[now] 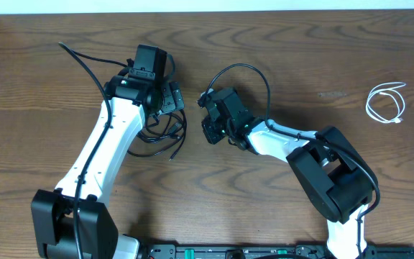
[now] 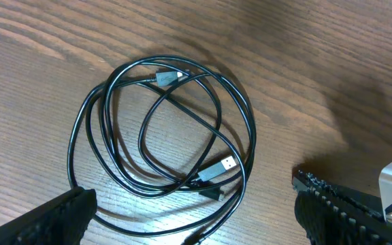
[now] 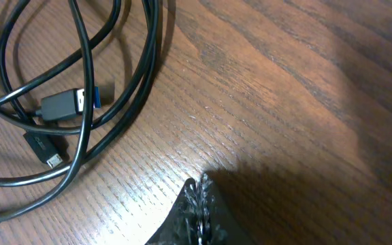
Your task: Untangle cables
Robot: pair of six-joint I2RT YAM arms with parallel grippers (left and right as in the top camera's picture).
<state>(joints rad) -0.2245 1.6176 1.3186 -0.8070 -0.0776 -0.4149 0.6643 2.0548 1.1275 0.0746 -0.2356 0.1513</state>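
Note:
The black cable (image 2: 162, 129) lies in a loose coil on the wooden table, with its USB plug (image 2: 216, 170) and a small plug inside the loops. My left gripper (image 2: 189, 204) is open and hovers right over the coil, one finger on each side, holding nothing. In the overhead view the coil (image 1: 169, 137) shows partly under my left gripper (image 1: 162, 108). My right gripper (image 3: 199, 194) is shut and empty, just right of the coil (image 3: 80, 82); overhead it sits at the table's middle (image 1: 211, 131). The white cable (image 1: 387, 103) lies coiled alone at the far right.
The thick black robot wires arc over the table behind each arm, one at the far left (image 1: 85, 61) and one near the middle (image 1: 254, 72). The table's back edge (image 1: 207, 10) runs along the top.

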